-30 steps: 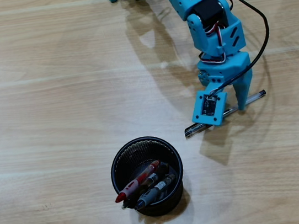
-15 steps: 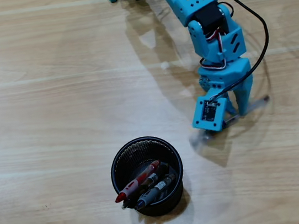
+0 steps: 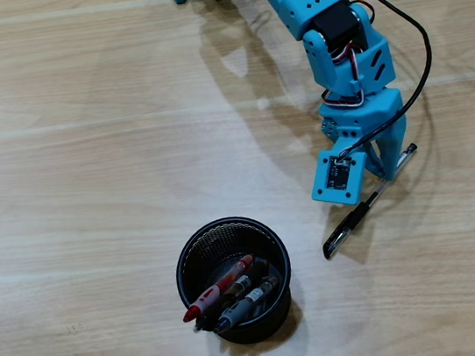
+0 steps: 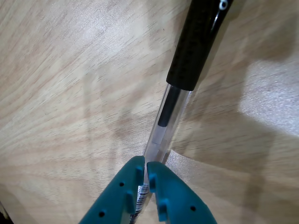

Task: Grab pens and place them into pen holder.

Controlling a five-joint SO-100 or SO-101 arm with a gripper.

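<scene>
**One pen left, and your hand has it pinched**

Three pens [image 3: 234, 295] already lie slanted inside the pen holder [image 3: 187, 256], the red one uppermost, a darker one and a grey-tipped one beside it. The holder stands on the wooden surface [image 3: 68, 166] at about 8 o'clock from the arm's tip in the overhead view, well apart from it.

Your hand [image 4: 144, 173] is nearly closed, its two teal fingers [image 4: 164, 189] pressed onto the clear barrel of the last pen [image 4: 174, 108]. The wrist view shows the grip sitting near the barrel's plain end, with the black cap pointing away toward 1 o'clock. In the overhead view this pen [image 3: 356, 216] runs from 1 o'clock down to 7 o'clock under the hand [image 3: 385, 177]; whether it has left the surface you cannot tell.

You are at the grasp-and-lift step for the final pen. Next, judge that you need a clean rise, since the hold is off-centre and the capped end may sag or swivel. Then swing toward 8 o'clock, bring the low end over the holder's rim, and release only once it is inside.
</scene>
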